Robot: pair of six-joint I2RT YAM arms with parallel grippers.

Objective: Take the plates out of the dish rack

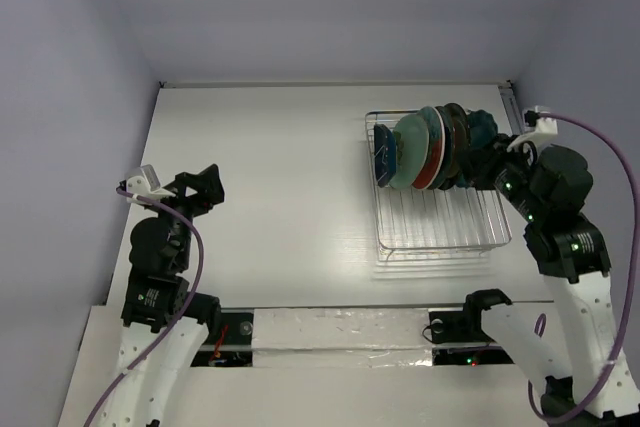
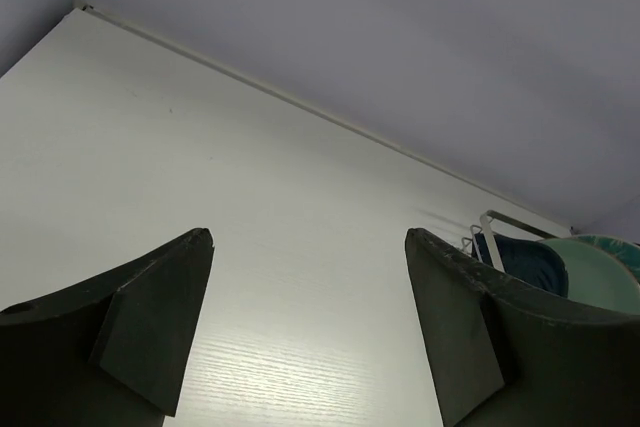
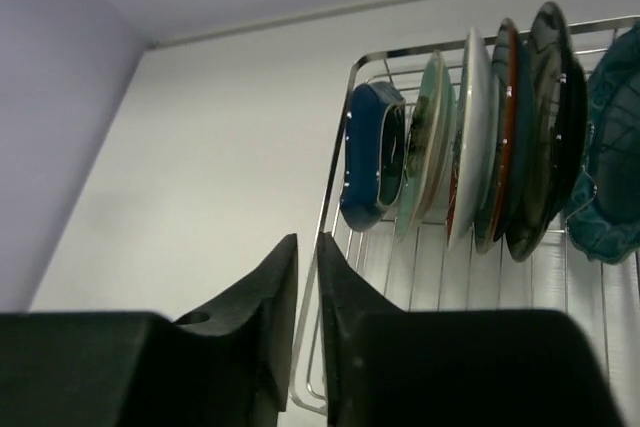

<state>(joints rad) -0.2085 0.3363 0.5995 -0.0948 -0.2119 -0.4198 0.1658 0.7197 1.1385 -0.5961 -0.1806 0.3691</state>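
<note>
Your work surface is a white, faintly wood-grained table (image 1: 270, 177) boxed in by plain lilac-grey walls (image 1: 330, 7) at the back and on both sides. A pale rail runs along the seam where the tabletop meets the back wall, and a strip of shiny silver tape (image 1: 340, 327) crosses the near edge between the two arm bases.

The silver wire dish rack (image 1: 440, 232) sits on the right half of the table, toward the back. The glazed ceramic plates (image 1: 430, 147) stand on edge in a tight row at its far end, and the near part of the rack shows only wires.

Your left claw (image 2: 310, 237) hangs over the left of the table, well apart from the rack, with its jaws spread wide and nothing between them. Your right claw (image 3: 308, 239) is at the right end of the plate row. Only a thin slit shows between its jaws and nothing is in it.

From the right wrist you can make out a dark blue leaf-shaped dish (image 3: 368, 157), then mint-green, pale, red-edged and dark-rimmed rounds overlapping one another. The teal plate (image 3: 612, 167) is cut off by the frame edge. From above, the plates hide one another and the right claw's fingertips are hard to separate from them. The left wrist view catches just a corner of the rack.
</note>
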